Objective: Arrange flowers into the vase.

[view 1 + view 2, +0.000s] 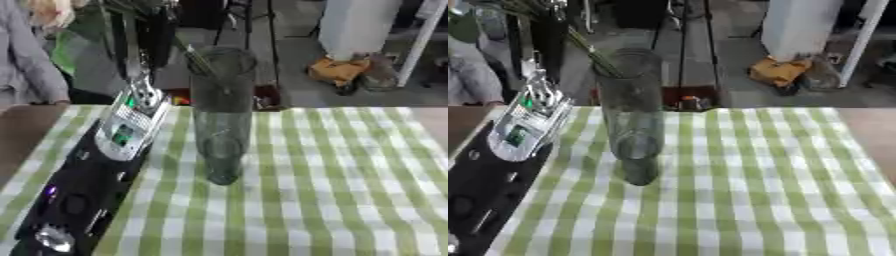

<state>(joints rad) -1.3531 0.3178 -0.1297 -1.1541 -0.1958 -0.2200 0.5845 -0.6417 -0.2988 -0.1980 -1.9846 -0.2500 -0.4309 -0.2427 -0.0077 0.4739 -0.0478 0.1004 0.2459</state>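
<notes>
Glass vase (222,115) upright mid-table on green checked cloth (332,175). Left arm (105,165) reaches far-left past it, stems (194,57) above the rim; left hand's fingers: can't tell.

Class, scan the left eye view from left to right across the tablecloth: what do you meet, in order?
Robot's left arm → glass vase → bare green-checked tablecloth.

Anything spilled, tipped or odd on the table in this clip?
Nothing stands out. The glass vase stands upright on the checked cloth, with no spill showing. The left arm reaches up beside it toward green stems angled at the rim; the left hand itself is too dark to make out.
</notes>
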